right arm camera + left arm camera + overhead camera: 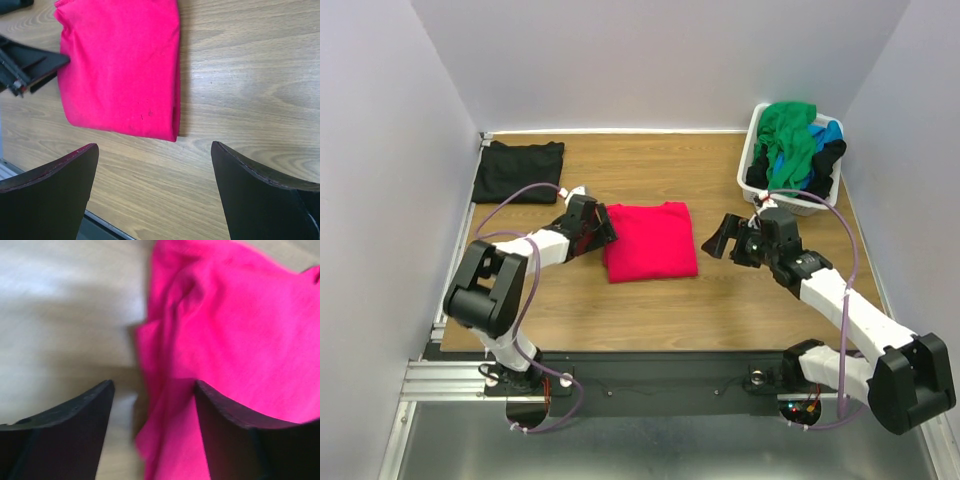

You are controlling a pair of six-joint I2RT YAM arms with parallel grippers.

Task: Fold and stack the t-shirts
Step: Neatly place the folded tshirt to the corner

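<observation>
- A white plastic laundry basket stands at the far right corner of the table. A crumpled green cloth t-shirt lies heaped on top of its contents. A blue t-shirt and a black garment show beneath and beside it.
- A bright pinkish-red cloth t-shirt, folded into a rough rectangle, lies flat near the middle of the wooden table top.
- A folded black t-shirt lies at the far left corner, well apart from the red one.
- The left gripper sits at the red shirt's left edge. Its jaws are apart, with the rumpled hem between them in the left wrist view.
- The right gripper hangs to the right of the red shirt with its jaws spread wide. Only bare wood lies between them.
- Plain pale grey walls close the table in on three sides.
- The clothes in the basket are tangled, so their number cannot be told.
- The left wrist view is blurred, and whether its fingers touch the cloth cannot be told.
- In the right wrist view the red shirt's far edge is cut off.
</observation>
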